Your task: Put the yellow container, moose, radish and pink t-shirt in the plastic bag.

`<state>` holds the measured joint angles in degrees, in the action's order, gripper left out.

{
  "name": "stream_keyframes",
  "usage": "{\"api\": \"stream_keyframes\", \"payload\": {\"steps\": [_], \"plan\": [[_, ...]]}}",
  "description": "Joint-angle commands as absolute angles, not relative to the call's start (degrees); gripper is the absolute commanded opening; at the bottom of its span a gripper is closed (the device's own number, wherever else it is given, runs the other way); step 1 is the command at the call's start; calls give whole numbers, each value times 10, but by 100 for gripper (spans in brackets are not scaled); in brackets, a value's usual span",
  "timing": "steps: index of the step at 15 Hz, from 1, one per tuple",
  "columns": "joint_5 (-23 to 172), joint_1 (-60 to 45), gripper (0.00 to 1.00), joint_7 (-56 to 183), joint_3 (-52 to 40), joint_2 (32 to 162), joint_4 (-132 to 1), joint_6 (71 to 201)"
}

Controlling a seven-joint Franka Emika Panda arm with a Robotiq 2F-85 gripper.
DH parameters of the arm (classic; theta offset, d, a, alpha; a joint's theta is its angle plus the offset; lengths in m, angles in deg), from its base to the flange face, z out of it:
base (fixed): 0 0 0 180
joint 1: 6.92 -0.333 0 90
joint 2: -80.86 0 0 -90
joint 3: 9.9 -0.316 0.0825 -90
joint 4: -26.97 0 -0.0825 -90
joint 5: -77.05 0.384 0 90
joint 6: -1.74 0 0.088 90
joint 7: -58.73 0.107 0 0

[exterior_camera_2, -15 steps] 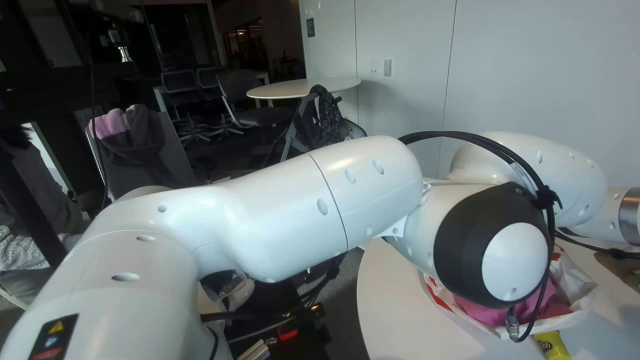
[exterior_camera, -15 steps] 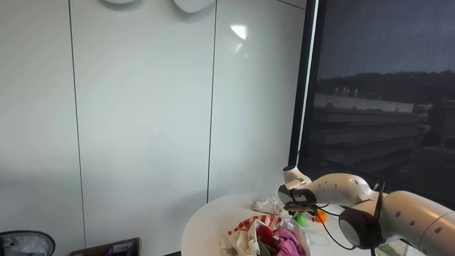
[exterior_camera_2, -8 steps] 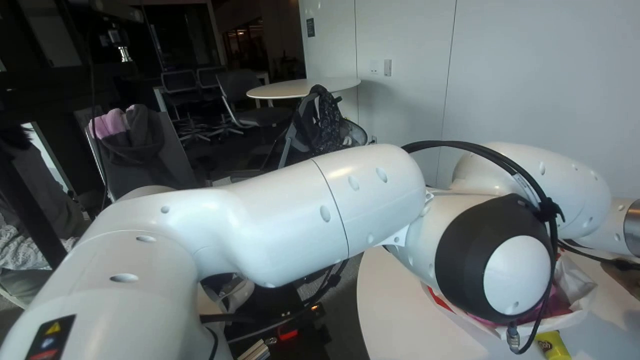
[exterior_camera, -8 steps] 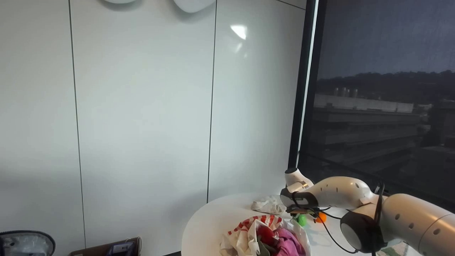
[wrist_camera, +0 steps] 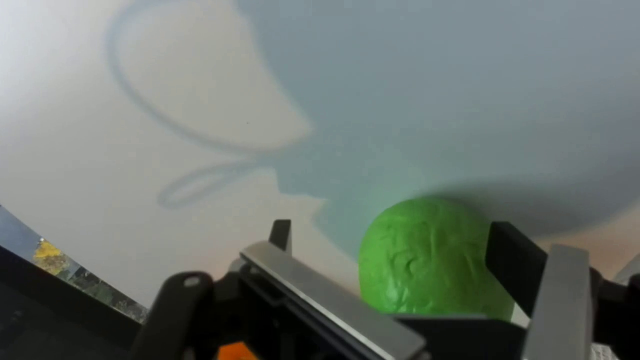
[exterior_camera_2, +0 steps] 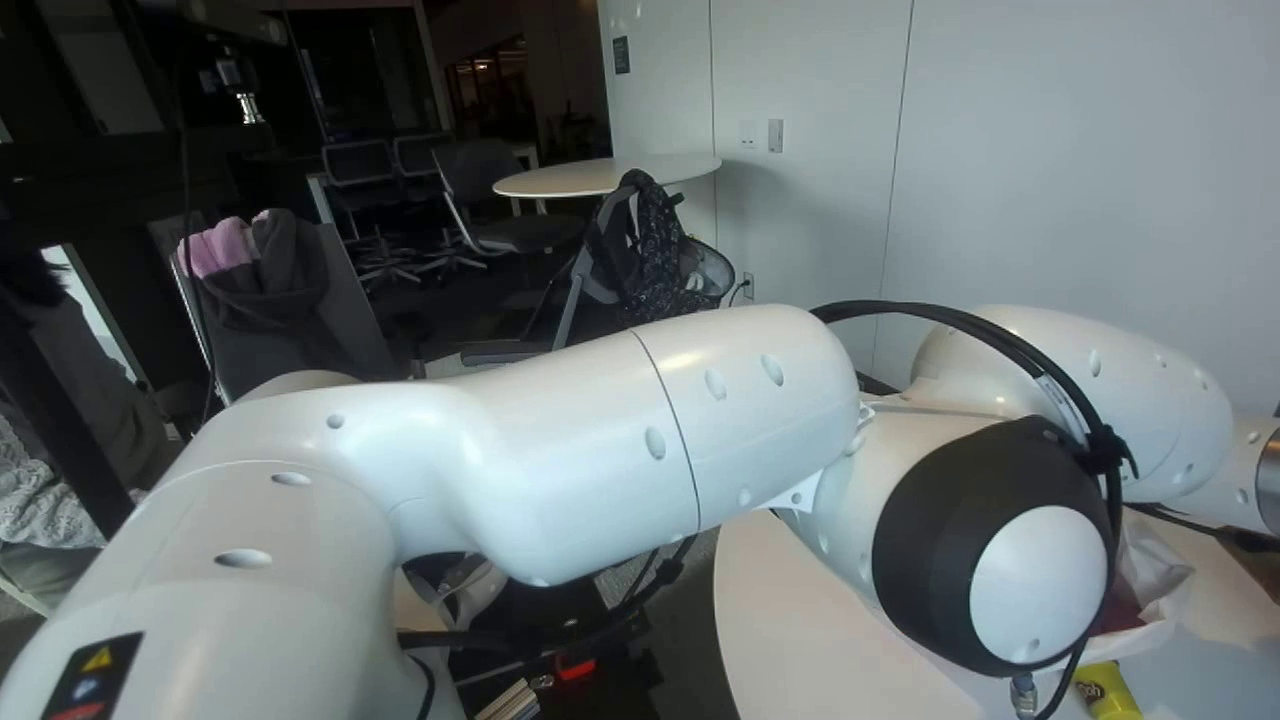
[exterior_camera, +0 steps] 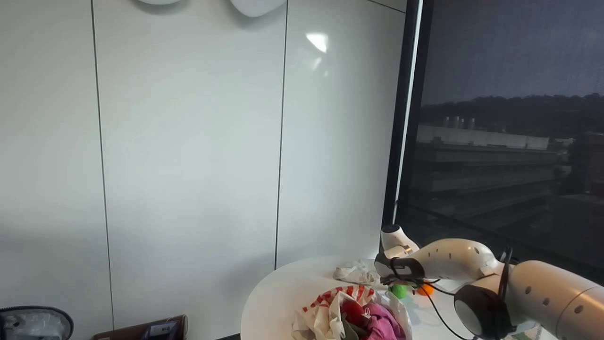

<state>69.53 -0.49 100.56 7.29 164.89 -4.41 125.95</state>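
In the wrist view my gripper (wrist_camera: 397,247) is open. A round green ball (wrist_camera: 430,250) lies on the table between its fingers, nearer the right-hand one; whether that finger touches it I cannot tell. A gap shows on the ball's left. The plastic bag (exterior_camera: 322,321), whitish with red stripes, stands open on the table, and the pink t-shirt (exterior_camera: 383,323) lies inside it beside something red. Just outside the bag is the yellow container (exterior_camera_2: 1105,690), in an exterior view. Neither the moose nor the radish can be made out.
An orange ball (exterior_camera: 425,289) sits close to the green one. Behind the bag lies a crumpled white cloth or film (exterior_camera: 356,272). The round white table (exterior_camera: 269,302) has a wall behind it and a window at one side. My arm (exterior_camera_2: 990,540) covers much of the bag in an exterior view.
The arm's elbow has come down steadily, the gripper moving a little sideways over the green ball. In an exterior view it now hides the pink cloth. The jaws have stayed open.
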Motion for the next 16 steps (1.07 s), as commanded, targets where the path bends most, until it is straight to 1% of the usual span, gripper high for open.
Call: {"api": "stream_keyframes", "payload": {"steps": [1,6,7,8,15,16], "plan": [[707,11,100,997,60,1671,-5,1286],[706,19,100,991,50,1675,-2,1302],[706,28,100,986,45,1697,37,1289],[696,22,100,989,37,1660,-29,1318],[703,37,99,958,18,1661,-40,1355],[702,38,75,956,19,1661,-42,1358]]}}
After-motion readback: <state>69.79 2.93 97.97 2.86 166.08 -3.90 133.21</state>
